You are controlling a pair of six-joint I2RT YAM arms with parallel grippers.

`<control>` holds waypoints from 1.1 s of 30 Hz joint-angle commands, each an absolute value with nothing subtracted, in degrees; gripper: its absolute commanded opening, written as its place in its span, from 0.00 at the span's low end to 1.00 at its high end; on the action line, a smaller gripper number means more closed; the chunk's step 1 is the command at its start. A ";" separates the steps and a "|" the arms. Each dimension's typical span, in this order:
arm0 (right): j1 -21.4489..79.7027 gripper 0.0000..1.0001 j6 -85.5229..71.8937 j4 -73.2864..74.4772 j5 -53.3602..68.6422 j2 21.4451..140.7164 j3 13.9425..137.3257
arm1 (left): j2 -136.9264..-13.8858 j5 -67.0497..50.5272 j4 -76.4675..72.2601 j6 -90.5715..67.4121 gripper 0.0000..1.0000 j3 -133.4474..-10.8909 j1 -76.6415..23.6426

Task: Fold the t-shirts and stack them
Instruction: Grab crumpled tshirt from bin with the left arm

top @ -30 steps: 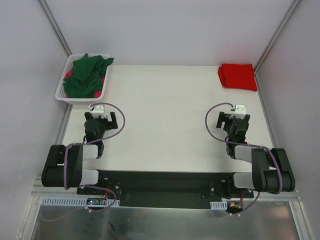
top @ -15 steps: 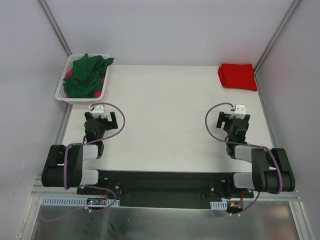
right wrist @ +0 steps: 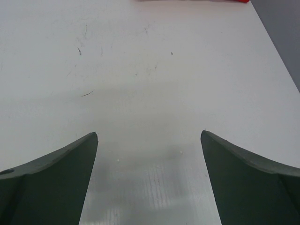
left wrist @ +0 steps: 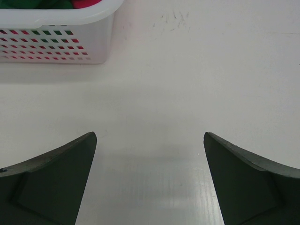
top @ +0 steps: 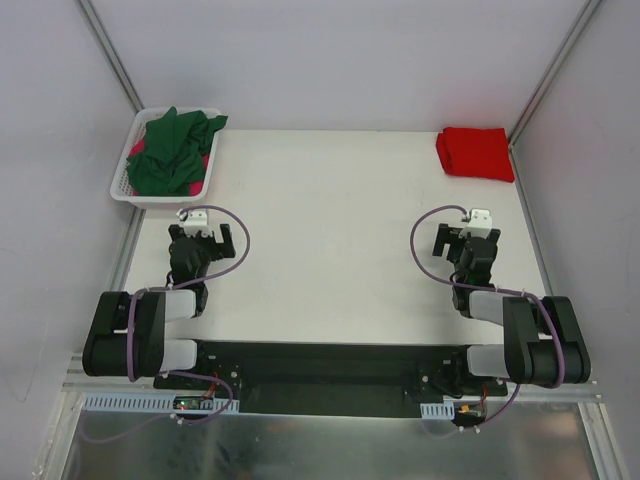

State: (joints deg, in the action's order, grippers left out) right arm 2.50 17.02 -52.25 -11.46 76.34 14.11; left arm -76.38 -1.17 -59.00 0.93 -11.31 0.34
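Overhead, left arm: the left gripper (top: 203,238) is pointing out across the white table (top: 330,220), jaws standing wide apart and holding nothing
Overhead, basket: a crumpled dark green cotton t-shirt (top: 175,150) is lying heaped in the white plastic lattice basket (top: 122,188) at the far left corner, with a magenta pink t-shirt (top: 136,150) peeking out beneath it
Overhead, right arm: the right gripper (top: 467,238) is sitting spread and empty, nothing between its fingers
Overhead, stack: a bright red t-shirt (top: 476,152), folded into a flat rectangle, is sitting at the far right corner, its long side running left to right
Left wrist: the basket is showing ahead and to the left of the spread dark fingers (left wrist: 51,183), green and pink cloth cresting its rim
Right wrist: bare table is stretching ahead of the parted fingers (right wrist: 253,183), with only a red sliver showing at the top edge
Bearing for the next move: the green shirt is lying ahead of the left gripper and slightly to its left, near it, while the right gripper is sitting well apart from the basket, so the left arm is looking the likelier one to reach first
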 commanded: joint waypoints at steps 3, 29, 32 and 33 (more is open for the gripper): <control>2.72 0.96 17.23 -55.37 -10.99 76.03 13.89 | -68.04 5.61 -43.37 0.09 0.99 -17.55 -2.45; 2.72 0.96 17.23 -55.37 -10.99 76.11 13.89 | -76.64 -12.83 13.01 -3.36 0.99 -75.40 6.86; 2.81 0.96 17.23 -55.37 -11.07 76.03 13.89 | -75.85 -7.31 13.10 -2.81 0.99 -76.72 7.03; 2.81 0.96 17.31 -55.37 -11.07 76.03 13.89 | -75.68 -7.38 13.01 -1.94 0.99 -77.16 7.21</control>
